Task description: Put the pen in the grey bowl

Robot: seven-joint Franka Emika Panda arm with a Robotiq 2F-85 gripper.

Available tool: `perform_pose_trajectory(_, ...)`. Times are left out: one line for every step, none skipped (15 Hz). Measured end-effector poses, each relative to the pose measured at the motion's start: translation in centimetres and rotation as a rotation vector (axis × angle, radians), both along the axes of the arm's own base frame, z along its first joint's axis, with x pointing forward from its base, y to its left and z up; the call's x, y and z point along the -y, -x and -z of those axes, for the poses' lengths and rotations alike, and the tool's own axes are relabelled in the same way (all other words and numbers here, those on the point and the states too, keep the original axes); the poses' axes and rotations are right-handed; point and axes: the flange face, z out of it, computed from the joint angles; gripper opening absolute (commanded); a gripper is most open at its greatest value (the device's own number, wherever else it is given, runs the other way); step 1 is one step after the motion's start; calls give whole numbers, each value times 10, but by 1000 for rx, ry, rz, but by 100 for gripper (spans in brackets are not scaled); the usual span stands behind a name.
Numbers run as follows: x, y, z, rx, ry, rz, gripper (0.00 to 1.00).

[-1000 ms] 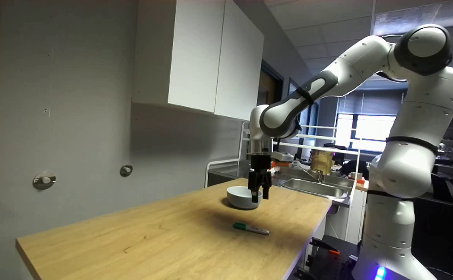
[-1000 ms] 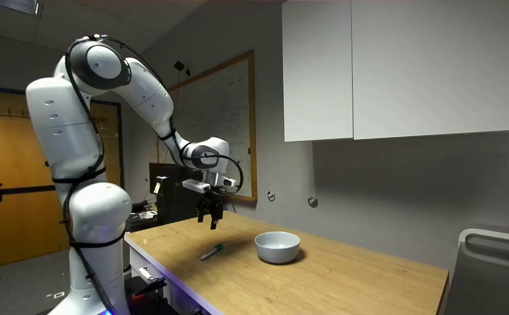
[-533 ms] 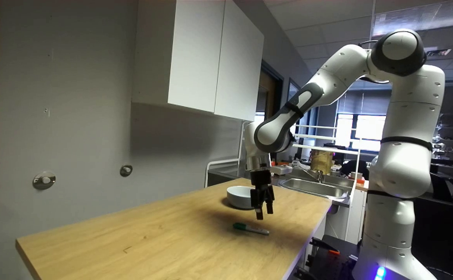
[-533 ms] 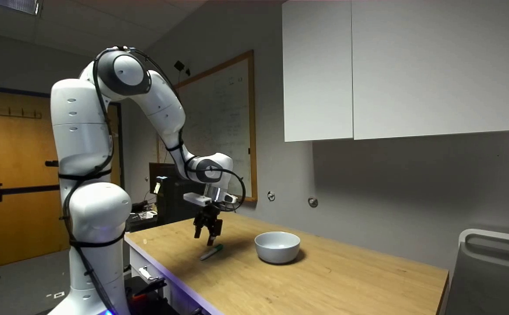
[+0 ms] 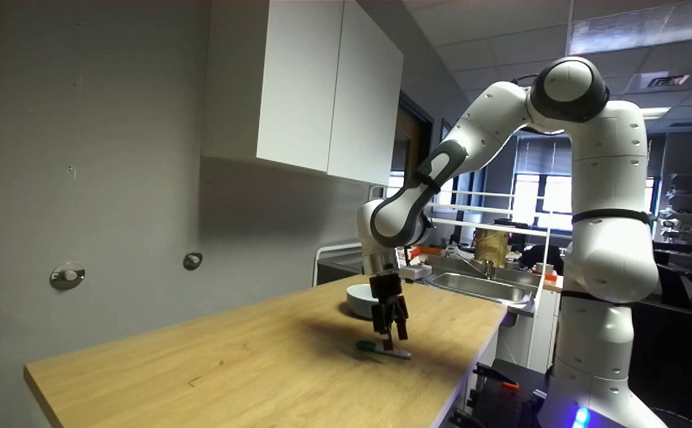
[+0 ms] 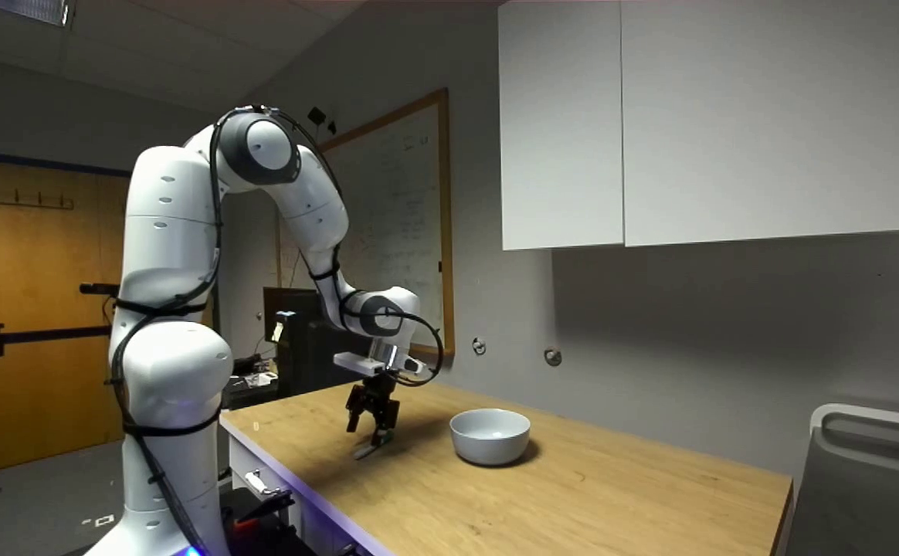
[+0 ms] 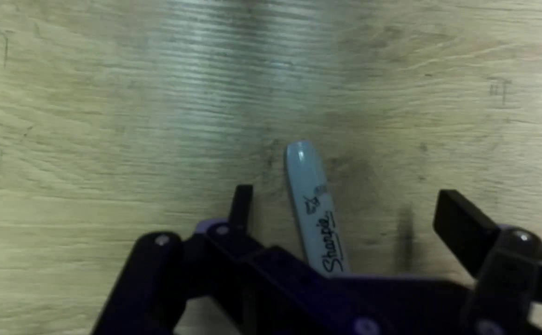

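The pen, a grey Sharpie marker with a green cap, lies on the wooden counter in both exterior views (image 5: 367,345) (image 6: 364,452). In the wrist view, the pen (image 7: 318,211) lies between the spread fingers, nearer the left one, with its cap end hidden behind the gripper body. My gripper (image 5: 395,340) is open and empty, pointing down low over the pen; it also shows in an exterior view (image 6: 364,435) and in the wrist view (image 7: 345,200). The grey bowl (image 6: 490,440) stands upright on the counter; the gripper partly covers the bowl (image 5: 359,301) in an exterior view.
The wooden counter (image 5: 233,356) runs along a grey wall with a white cabinet (image 5: 304,89) above it. A metal sink (image 5: 483,288) and a white rack frame lie beyond the counter's far end. A grey panel (image 6: 866,479) stands past the counter's end.
The arm has moved straight down. The gripper has dropped from well above the counter to just over the pen, staying open. The pen and bowl have not moved.
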Motion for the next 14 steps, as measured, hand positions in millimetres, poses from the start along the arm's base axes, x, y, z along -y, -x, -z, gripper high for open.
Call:
perform_pose_trajectory(-2, -4, 4, -7, -2, -6, 100)
perform_pose_trajectory(-4, -8, 9, -14, -4, -12, 100)
perform_pose_trajectory(-5, -11, 13, -21, -6, -17, 75)
perform_pose_trajectory(-5, -15, 18, -28, -8, -21, 73)
perform_pose_trajectory(-6, -18, 21, -34, -9, -24, 67)
perform_pose_trajectory(-6, -21, 24, -38, -10, -23, 59)
perform_pose_trajectory(-5, -24, 25, -44, -11, -21, 50)
perform_pose_trajectory(-4, -26, 24, -47, -11, -19, 43)
perform_pose_trajectory(-3, -28, 22, -50, -12, -17, 36)
perform_pose_trajectory(-3, -30, 20, -51, -12, -17, 27)
perform_pose_trajectory(-4, -32, 19, -52, -12, -19, 20)
perform_pose_trajectory(-4, -33, 17, -52, -11, -22, 12)
perform_pose_trajectory(-5, -35, 15, -50, -10, -27, 5)
perform_pose_trajectory(-6, -37, 12, -47, -7, -33, 4)
